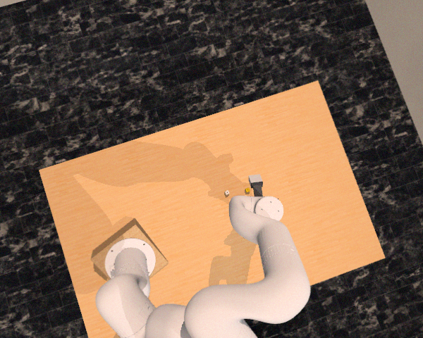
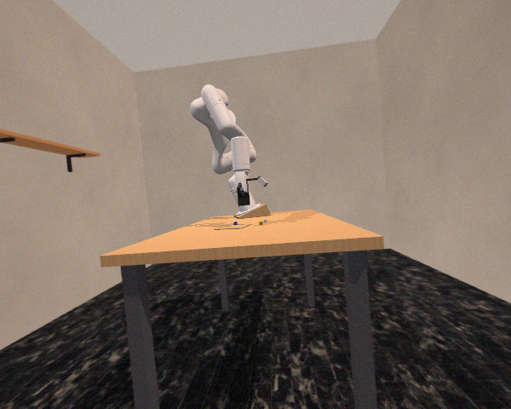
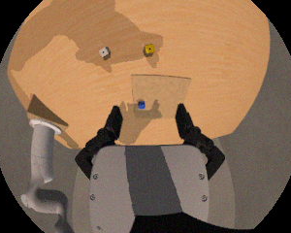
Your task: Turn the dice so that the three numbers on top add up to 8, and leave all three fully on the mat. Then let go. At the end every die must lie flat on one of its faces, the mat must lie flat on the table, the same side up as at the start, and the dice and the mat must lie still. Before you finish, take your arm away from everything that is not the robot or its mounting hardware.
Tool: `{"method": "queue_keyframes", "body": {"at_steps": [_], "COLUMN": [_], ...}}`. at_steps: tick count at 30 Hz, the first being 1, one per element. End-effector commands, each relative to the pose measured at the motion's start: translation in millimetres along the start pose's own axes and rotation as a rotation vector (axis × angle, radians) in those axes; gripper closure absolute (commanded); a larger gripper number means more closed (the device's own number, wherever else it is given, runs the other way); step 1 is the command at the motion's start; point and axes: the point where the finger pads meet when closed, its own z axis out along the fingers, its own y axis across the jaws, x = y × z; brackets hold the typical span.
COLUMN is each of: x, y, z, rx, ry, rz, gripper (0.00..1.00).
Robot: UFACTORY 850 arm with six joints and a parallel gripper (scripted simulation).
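1. Nearest, the gripper [image 3: 147, 116] hangs wide open and empty over the blue die [image 3: 141, 105] on the mat [image 3: 168, 85], mid-table.
2. Beyond, toward the far edge, the white die [image 3: 105, 53] and yellow die [image 3: 148, 49] lie off the mat.
3. Judged step: approach; next, descend and close on the blue die.

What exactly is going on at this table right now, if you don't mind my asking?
A white arm holds its open gripper above a thin tan mat, holding nothing. A blue die lies on the mat, between the spread fingers as the wrist camera sees it. A white die and a yellow die lie off the mat on the wooden table, so they are yet to be brought on.
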Motion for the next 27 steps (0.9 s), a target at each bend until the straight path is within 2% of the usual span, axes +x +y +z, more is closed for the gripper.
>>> {"method": "queue_keyframes", "body": {"at_steps": [1, 13, 16, 18, 27], "x": [7.3, 27.9, 29.1, 35.1, 50.5], "y": [2.3, 5.5, 5.6, 6.4, 7.7], "z": [0.4, 3.8, 4.0, 4.9, 7.5], "rx": [0.024, 0.022, 0.022, 0.021, 0.019], "ry": [0.007, 0.013, 0.013, 0.015, 0.019], "rz": [-0.172, -0.651, -0.679, -0.817, -1.167], "gripper": [0.0, 0.0, 0.0, 0.0, 0.0]}}
